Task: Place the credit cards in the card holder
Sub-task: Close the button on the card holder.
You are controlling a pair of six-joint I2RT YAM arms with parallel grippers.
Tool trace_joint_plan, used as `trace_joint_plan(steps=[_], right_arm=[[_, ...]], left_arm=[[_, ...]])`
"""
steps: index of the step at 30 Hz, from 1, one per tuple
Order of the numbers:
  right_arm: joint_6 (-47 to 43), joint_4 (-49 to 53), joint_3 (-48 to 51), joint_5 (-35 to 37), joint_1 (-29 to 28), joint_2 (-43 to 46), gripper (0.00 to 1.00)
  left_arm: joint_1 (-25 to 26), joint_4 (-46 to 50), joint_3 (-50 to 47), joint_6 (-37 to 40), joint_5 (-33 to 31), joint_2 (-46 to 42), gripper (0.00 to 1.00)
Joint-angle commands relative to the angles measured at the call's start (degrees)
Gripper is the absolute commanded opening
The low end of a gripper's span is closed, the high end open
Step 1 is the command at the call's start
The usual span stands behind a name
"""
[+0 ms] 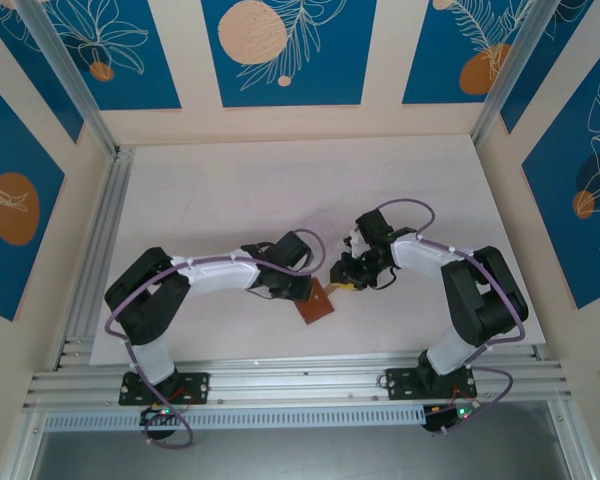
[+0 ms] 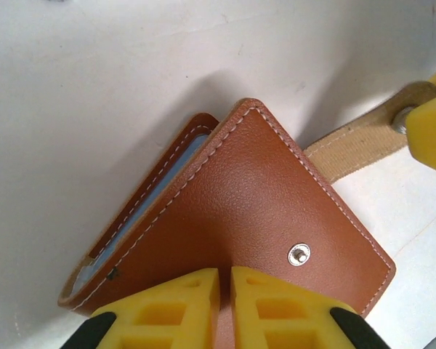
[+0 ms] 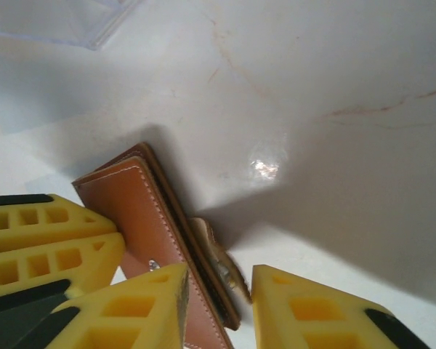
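Note:
The card holder (image 2: 254, 196), a brown leather wallet with white stitching, lies partly open on the table (image 1: 317, 303), its blue-grey lining showing along one edge. My left gripper (image 2: 225, 273) is shut on its top cover, just beside the snap stud (image 2: 299, 254). From the other side, my right gripper (image 3: 219, 270) straddles the wallet's edge (image 3: 142, 211) and its tab clasp (image 3: 207, 236). Its jaws stand apart, one fingertip over the cover and the other against the tab's end. That tab (image 2: 352, 149) sticks out towards the right gripper's yellow finger (image 2: 432, 131). The credit cards are out of view.
A clear plastic box (image 3: 51, 22) stands on the white table a little beyond the wallet. Both arms meet at the table's near middle (image 1: 325, 285). Aluminium rails (image 1: 100, 250) edge the table on the left and front, and patterned walls surround it.

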State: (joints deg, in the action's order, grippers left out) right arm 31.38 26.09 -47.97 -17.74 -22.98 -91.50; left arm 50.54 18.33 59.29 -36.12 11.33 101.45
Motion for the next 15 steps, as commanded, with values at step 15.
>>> trace_joint_plan(steps=[15], right_arm=[[-0.44,-0.33,-0.28,-5.64,0.8,1.39,0.25]], left_arm=[[1.49,-0.31,-2.6,-1.24,-0.26,2.96,0.12]])
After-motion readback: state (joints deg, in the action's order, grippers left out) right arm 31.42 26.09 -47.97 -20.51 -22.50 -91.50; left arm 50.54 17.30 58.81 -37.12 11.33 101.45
